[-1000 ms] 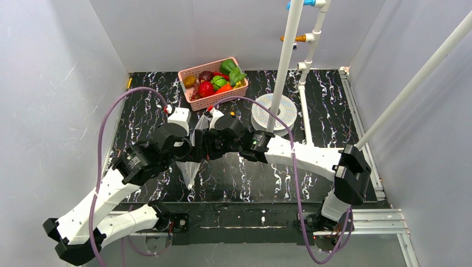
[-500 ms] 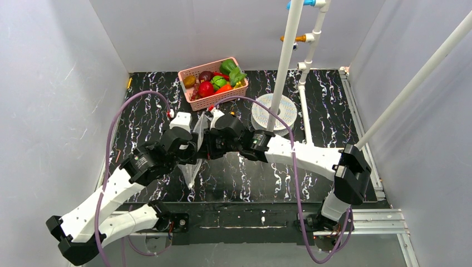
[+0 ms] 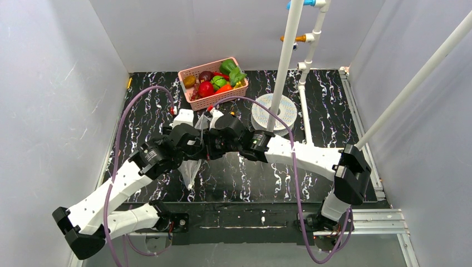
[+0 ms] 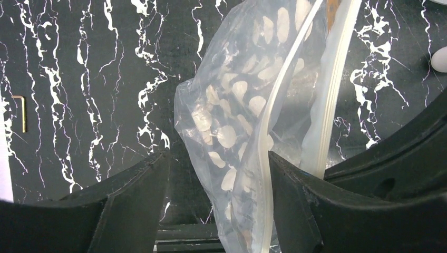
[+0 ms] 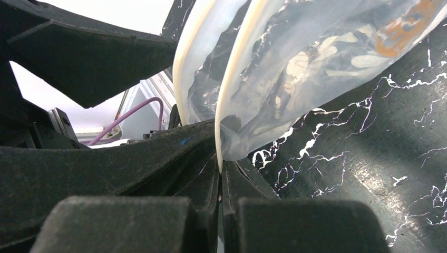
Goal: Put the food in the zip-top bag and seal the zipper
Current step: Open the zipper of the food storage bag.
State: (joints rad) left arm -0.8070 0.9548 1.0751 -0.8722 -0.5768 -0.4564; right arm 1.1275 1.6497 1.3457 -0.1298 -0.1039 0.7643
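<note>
The clear dotted zip-top bag (image 3: 191,166) hangs above the table between my two grippers. My right gripper (image 5: 220,169) is shut on one lip of its zipper (image 5: 224,100) and holds the bag up. My left gripper (image 4: 217,158) is open, with the bag (image 4: 232,121) and the other zipper strip (image 4: 275,121) between its fingers (image 4: 134,195), close to the right-hand finger. In the top view the left gripper (image 3: 192,146) and right gripper (image 3: 205,146) almost touch. The food (image 3: 207,88), a red apple, green pieces and other pieces, lies in the pink basket (image 3: 192,73) at the back.
A white round disc (image 3: 284,114) with an upright white pipe (image 3: 285,61) stands right of the grippers. More white pipes (image 3: 305,78) rise behind it. A small L-shaped metal key (image 4: 21,113) lies on the black marbled table at the left. Grey walls enclose the table.
My left arm has shifted a little right and down, keeping its open gripper at the bag beside the right gripper. The right arm and the bag have stayed in place.
</note>
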